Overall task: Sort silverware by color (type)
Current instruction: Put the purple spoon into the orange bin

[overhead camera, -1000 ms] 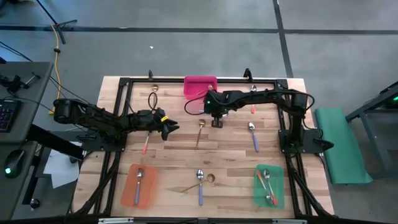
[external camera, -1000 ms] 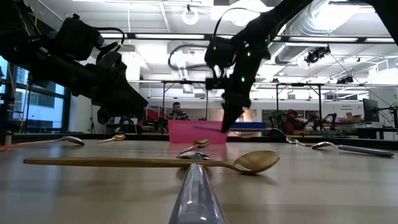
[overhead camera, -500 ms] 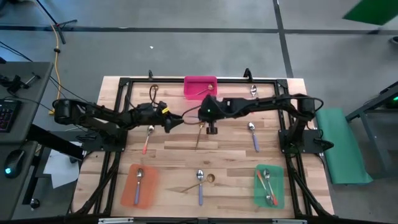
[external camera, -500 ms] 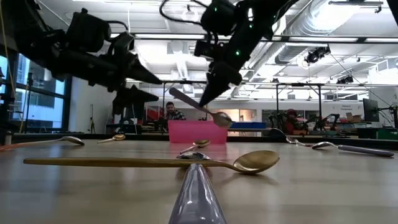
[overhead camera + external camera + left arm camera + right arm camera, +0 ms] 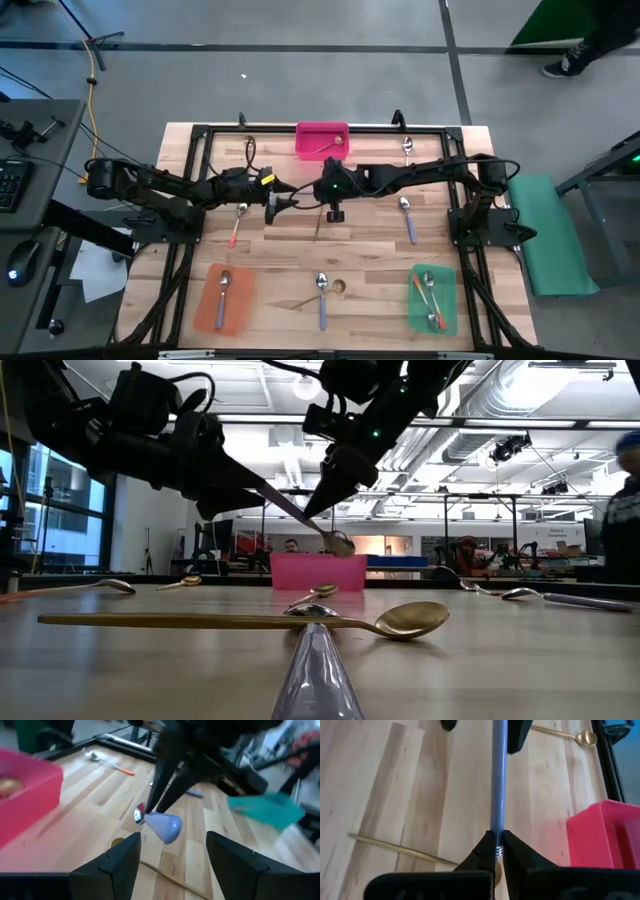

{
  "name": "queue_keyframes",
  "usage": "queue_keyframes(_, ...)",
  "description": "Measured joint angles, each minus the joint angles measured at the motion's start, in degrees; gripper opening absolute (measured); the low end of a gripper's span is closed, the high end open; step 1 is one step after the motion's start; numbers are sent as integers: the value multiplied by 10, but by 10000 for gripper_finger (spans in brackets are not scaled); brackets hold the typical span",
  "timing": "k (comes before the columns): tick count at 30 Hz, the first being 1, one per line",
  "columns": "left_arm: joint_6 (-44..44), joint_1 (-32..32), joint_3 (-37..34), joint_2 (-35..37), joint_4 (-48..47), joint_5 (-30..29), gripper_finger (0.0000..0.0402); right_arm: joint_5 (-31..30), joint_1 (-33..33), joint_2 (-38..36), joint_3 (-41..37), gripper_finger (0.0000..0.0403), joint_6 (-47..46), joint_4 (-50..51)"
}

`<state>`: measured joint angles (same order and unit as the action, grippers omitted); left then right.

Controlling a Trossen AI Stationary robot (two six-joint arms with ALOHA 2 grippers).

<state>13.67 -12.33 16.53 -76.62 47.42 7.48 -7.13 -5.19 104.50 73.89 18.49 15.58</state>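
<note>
The right gripper is clamped on the neck of a purple-handled spoon, just where the slim, smooth handle meets the silver bowl. It holds the spoon in the air over the middle of the wooden table, handle reaching toward the left gripper. That gripper's two dark fingers stand wide apart, and the handle's rounded lavender tip sits just ahead of the gap between them, not touching either finger.

Below both grippers the pale planks lie open, crossed only by a thin gold spoon. Beyond the right gripper, at the table's far edge, stands a pink tray with straight, glossy walls and a gold spoon in it. On the near side an orange tray and a green tray lie flat at the table's front, the orange one with one spoon on it, the green one with two. More spoons lie scattered on the planks. A black frame rims the working area.
</note>
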Motion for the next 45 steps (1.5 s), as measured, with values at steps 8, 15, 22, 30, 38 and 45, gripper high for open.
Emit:
queue_keyframes(8,-68,9,0,0,11,-27,218,16,0,0,0,1,-4,-6)
queue_keyframes(15,-79,9,0,0,30,-27,190,23,0,0,0,0,-4,-7)
queue_keyframes(22,-84,9,0,0,30,-26,145,32,0,0,0,0,-2,-15)
queue_keyframes(30,-95,9,0,0,29,-25,113,33,0,0,0,0,-2,-15)
queue_keyframes(38,-121,9,0,0,29,-14,41,39,0,0,0,0,-2,-15)
queue_keyframes(45,-129,8,0,0,28,-9,16,43,0,0,0,0,-2,-15)
